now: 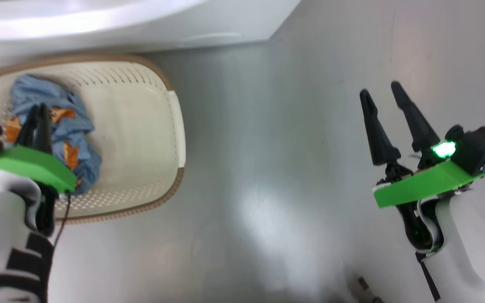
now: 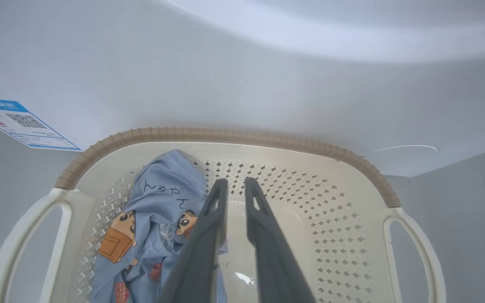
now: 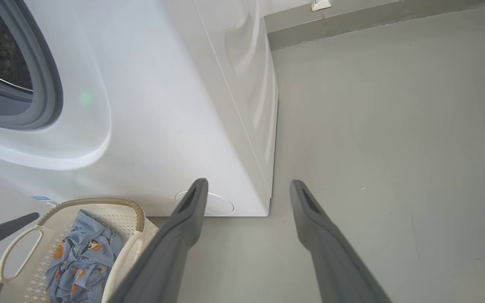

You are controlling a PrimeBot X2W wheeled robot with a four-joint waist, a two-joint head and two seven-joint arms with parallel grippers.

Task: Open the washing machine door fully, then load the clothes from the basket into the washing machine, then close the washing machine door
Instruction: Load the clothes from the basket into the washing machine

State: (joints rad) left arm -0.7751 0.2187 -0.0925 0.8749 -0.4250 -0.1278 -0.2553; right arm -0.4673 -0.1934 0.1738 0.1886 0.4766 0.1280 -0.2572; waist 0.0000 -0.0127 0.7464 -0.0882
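Reaching into basket point(image 2: 225, 134) for clothes point(image 2: 158, 202)
Left gripper point(image 2: 236, 182) fingers nearly together, nothing visibly pinched; clothes lie just left of its tips. Right gripper point(image 1: 380, 89) gapes empty, well aside, probably keeping clear.

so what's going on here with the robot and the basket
A two-armed robot is partway through loading laundry. Its left jaws, nearly together with nothing seen between them, hang over the basket, right by the blue printed clothes lying in it. The right jaws stand wide open above the bare floor, holding nothing. The washing machine stands just behind the basket, its drum mouth apparently uncovered.
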